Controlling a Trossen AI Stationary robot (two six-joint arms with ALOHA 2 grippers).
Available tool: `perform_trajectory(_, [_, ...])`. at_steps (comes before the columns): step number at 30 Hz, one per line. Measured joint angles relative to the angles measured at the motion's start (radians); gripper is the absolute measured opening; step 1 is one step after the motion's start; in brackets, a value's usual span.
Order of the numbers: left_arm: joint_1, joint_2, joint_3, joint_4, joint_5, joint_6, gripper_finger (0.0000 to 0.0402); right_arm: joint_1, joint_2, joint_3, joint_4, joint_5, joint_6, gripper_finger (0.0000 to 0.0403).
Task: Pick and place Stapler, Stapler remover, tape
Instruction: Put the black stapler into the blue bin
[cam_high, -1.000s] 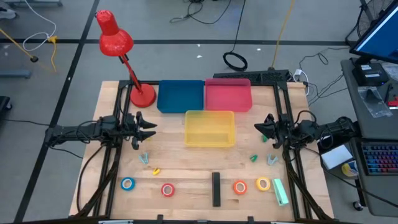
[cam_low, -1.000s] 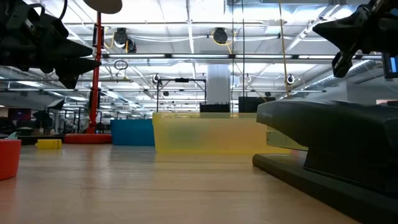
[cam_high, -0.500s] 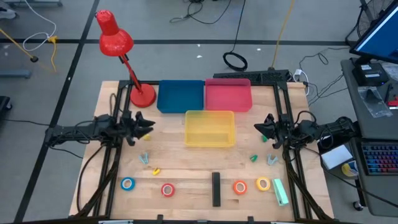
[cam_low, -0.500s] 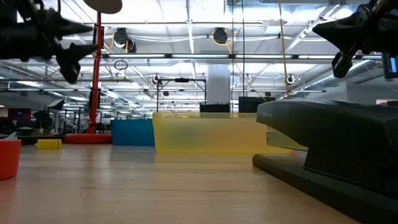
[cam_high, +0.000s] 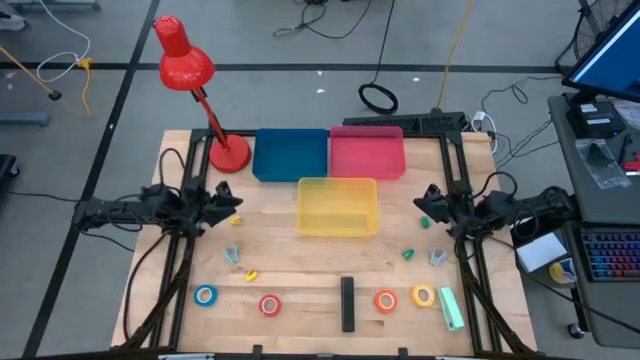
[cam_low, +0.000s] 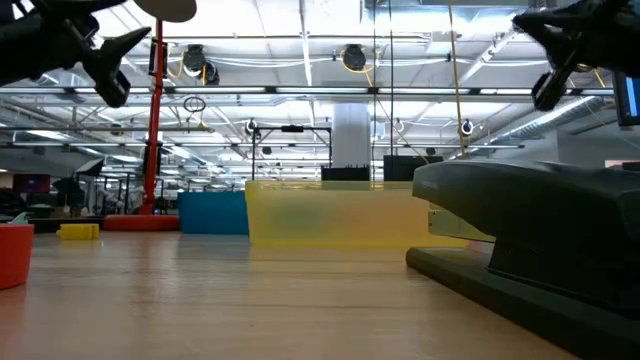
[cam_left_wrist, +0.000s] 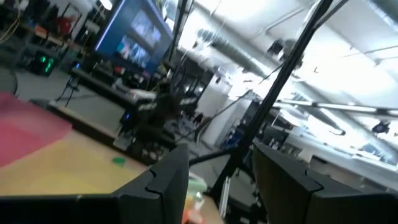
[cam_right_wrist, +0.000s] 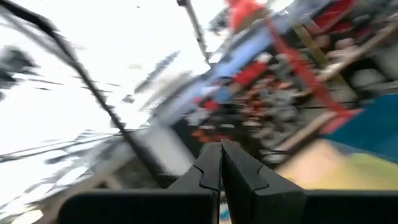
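Observation:
The black stapler lies near the table's near edge and fills the low view's right. A mint-green stapler lies at the near right. Four tape rolls rest flat along the near edge: blue, red, orange, yellow. Small staple removers lie at near left and near right. My left gripper hovers open, left of the yellow bin. My right gripper hovers shut, right of that bin.
The yellow bin sits mid-table, with the blue bin and pink bin behind it. A red desk lamp stands at the far left. Small yellow and green bits lie near the removers.
My left gripper has risen, drawn back slightly toward the table's left edge and turned about its wrist. My right gripper has risen a little. No object on the table has moved.

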Motion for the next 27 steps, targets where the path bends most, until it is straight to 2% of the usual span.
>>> perform_trajectory(6, [0.000,0.000,0.000,-0.067,0.001,-0.005,0.0177,0.000,0.233,0.070,0.217,-0.018,-0.066,0.0004])
perform_trajectory(13, [0.000,0.000,0.000,-0.075,0.003,-0.008,0.0177,0.011,0.635,0.333,0.218,-0.173,-0.101,0.0002])
perform_trajectory(17, [0.000,0.000,0.000,-0.089,0.003,-0.012,0.0177,0.069,0.840,0.537,0.027,-0.200,-0.092,0.0001])
perform_trajectory(20, [0.000,0.000,0.000,-0.105,0.006,-0.012,0.0177,0.121,0.956,0.706,-0.250,-0.193,-0.035,0.0001])
perform_trajectory(27, [0.000,0.000,0.000,-0.167,0.008,-0.012,0.0177,0.236,1.160,1.040,-0.796,-0.069,0.211,0.0000])
